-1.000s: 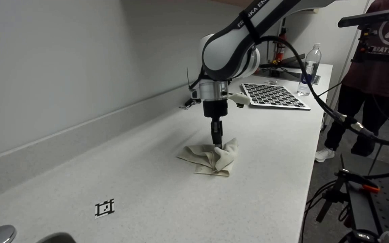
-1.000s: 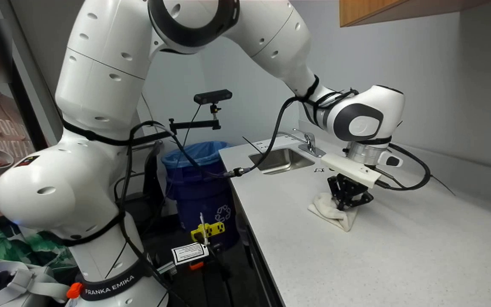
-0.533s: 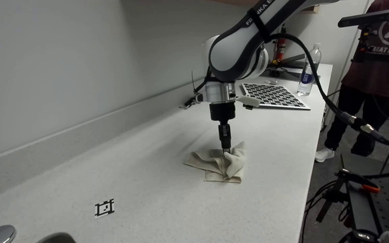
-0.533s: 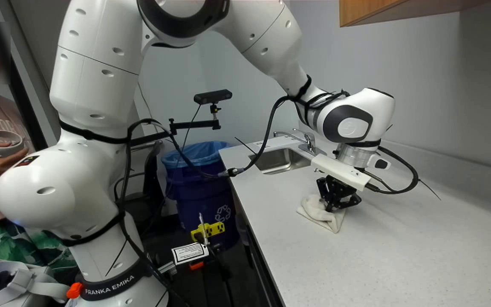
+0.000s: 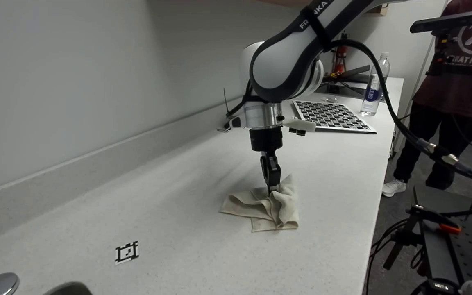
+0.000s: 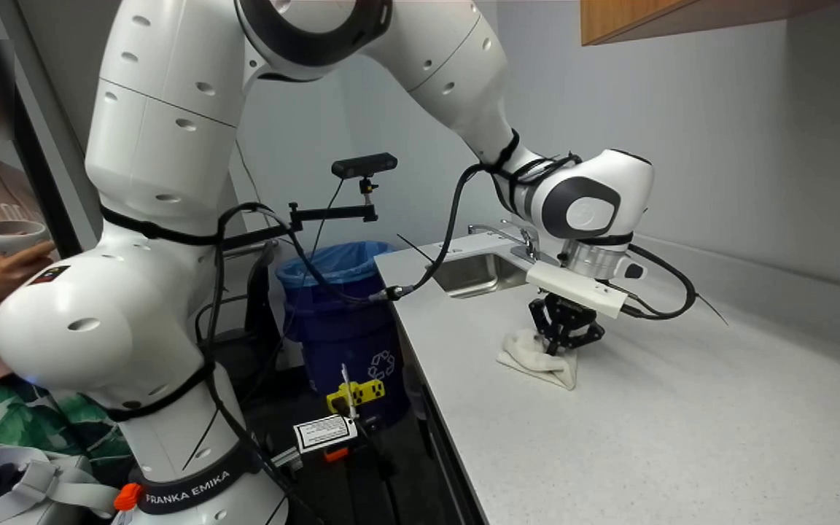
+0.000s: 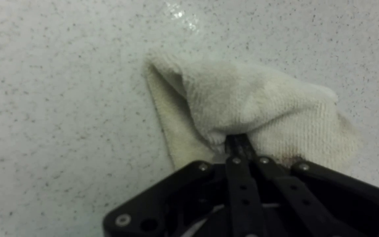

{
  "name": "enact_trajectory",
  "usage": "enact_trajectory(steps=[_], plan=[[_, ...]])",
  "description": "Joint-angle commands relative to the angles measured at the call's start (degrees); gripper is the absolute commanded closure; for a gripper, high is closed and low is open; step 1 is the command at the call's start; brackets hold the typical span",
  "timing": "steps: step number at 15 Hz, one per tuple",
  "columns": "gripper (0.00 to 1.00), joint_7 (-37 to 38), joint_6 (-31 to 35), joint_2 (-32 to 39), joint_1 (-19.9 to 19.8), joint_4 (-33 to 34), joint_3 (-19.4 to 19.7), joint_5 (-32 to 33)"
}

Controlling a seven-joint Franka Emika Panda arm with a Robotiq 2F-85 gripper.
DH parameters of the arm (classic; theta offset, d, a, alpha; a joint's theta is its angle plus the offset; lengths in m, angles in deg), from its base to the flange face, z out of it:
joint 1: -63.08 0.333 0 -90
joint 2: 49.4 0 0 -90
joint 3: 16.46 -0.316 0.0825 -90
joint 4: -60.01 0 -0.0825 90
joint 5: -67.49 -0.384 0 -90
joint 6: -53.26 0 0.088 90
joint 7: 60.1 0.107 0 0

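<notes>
Pinching cloth between long edges of desk: gripper, drawn narrow. Bin, holding blue liner: in an exterior view only.

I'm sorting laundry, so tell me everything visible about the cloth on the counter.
The cloth looks like off-white ribbed fabric, with a reddish-brown mark near the jaws. It lies crumpled on the counter, folds bunched over a flatter layer. The shut jaws have their tips in its folds; whether they pinch it is hidden.
</notes>
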Motion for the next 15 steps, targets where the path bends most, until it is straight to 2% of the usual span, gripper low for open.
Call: enact_trajectory(steps=[1,6,9,10,12,15], plan=[[1.0,0.45,3.29,-1.46,2.06,-1.61,1.3,3.31],[1.0,3.31,6.75,-2.93,4.36,-3.58,1.44,7.97],[1.0,3.36,7.06,-4.01,4.41,-4.73,0.53,8.16],[0.74,3.83,7.17,-4.4,4.75,-5.12,0.66,8.4],[0.68,4.15,6.73,-4.91,5.21,-5.6,0.75,8.71],[0.44,5.02,6.15,-5.66,5.92,-6.2,0.97,9.3]])
